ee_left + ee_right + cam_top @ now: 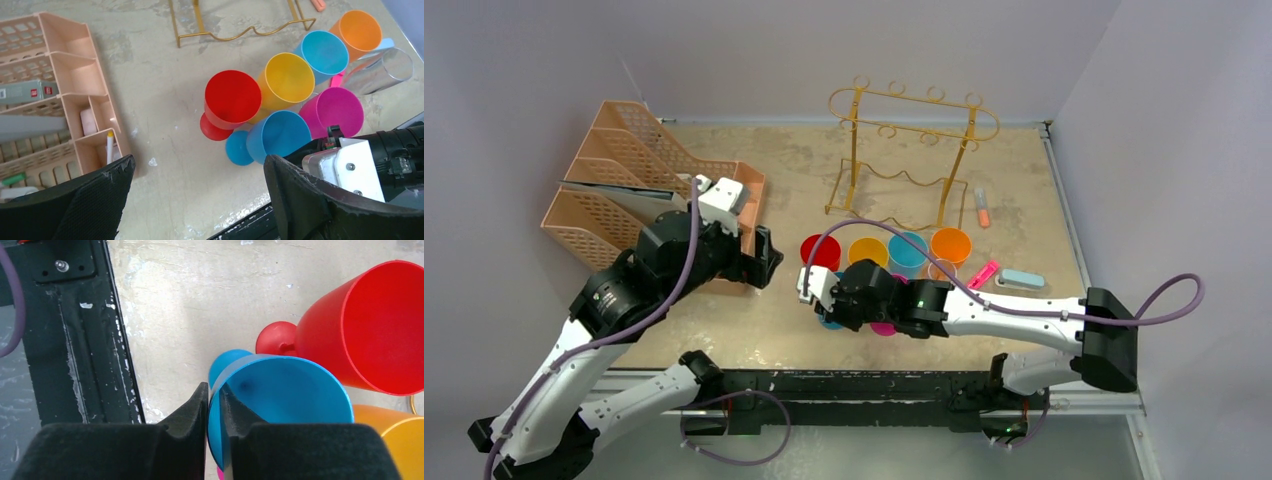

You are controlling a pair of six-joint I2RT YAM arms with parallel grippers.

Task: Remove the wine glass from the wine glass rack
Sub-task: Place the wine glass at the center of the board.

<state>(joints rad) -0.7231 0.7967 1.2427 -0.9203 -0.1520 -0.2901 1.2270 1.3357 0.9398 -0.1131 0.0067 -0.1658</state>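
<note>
The gold wire wine glass rack [914,150] stands at the back of the table with nothing hanging on its hooks; its wavy lower rail [240,35] shows in the left wrist view. A blue wine glass [285,395] [280,135] stands upright on the table beside a red one [370,335]. My right gripper [214,390] [824,300] is shut on the blue glass's rim, one finger outside and one inside the bowl. My left gripper [200,165] [764,260] hangs wide open over bare table to the left, holding nothing.
Red [820,250], yellow [868,250], light blue [907,250], orange [951,244], magenta [332,110] and clear [382,70] glasses cluster mid-table. Peach file trays [624,190] stand at left. An orange marker [983,212], pink highlighter [982,274] and blue eraser [1022,280] lie at right.
</note>
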